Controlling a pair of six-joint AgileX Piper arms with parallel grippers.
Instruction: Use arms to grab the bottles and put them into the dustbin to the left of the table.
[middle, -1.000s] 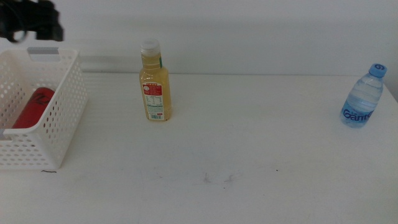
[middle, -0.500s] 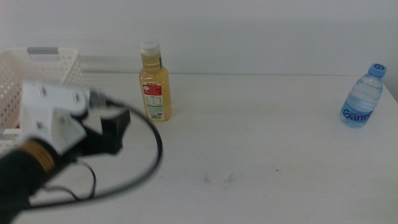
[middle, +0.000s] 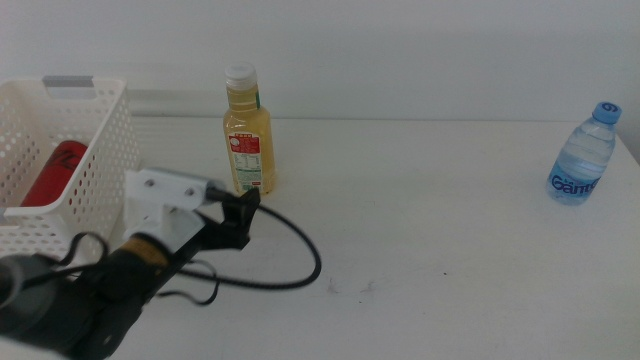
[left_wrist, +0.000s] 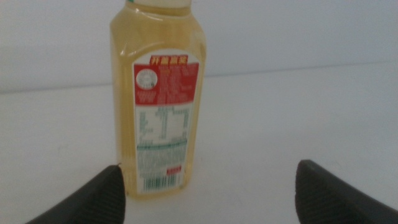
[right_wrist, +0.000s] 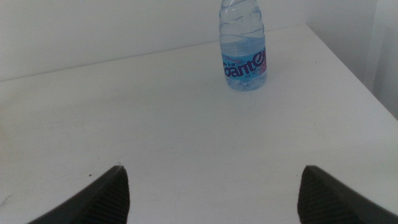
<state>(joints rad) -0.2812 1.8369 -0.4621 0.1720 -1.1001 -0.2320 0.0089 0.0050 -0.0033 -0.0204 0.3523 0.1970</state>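
White tabletop (middle: 420, 230) stretches wide under a pale wall, with a few faint dark scuff marks near its front middle. On it, toward the back, the yellow-juice bottle (middle: 248, 131) stands upright with its white cap and red-white label. My left gripper (middle: 243, 212) is just in front of this bottle, low over the table, and its two dark jaws are spread wide apart and hold nothing; in my left wrist view the juice bottle (left_wrist: 160, 99) is close, nearer to one jaw than to the other. A white bracket (middle: 160, 198) and a black cable (middle: 290, 262) are on this arm. At the table's left side is the white dustbin (middle: 95, 160), and the red can (middle: 55, 172) lies inside it. Far at the right edge stands the clear water bottle (middle: 584, 156) with blue cap. My right gripper (right_wrist: 211, 190) waits well apart from that water bottle, its jaws also spread and empty.
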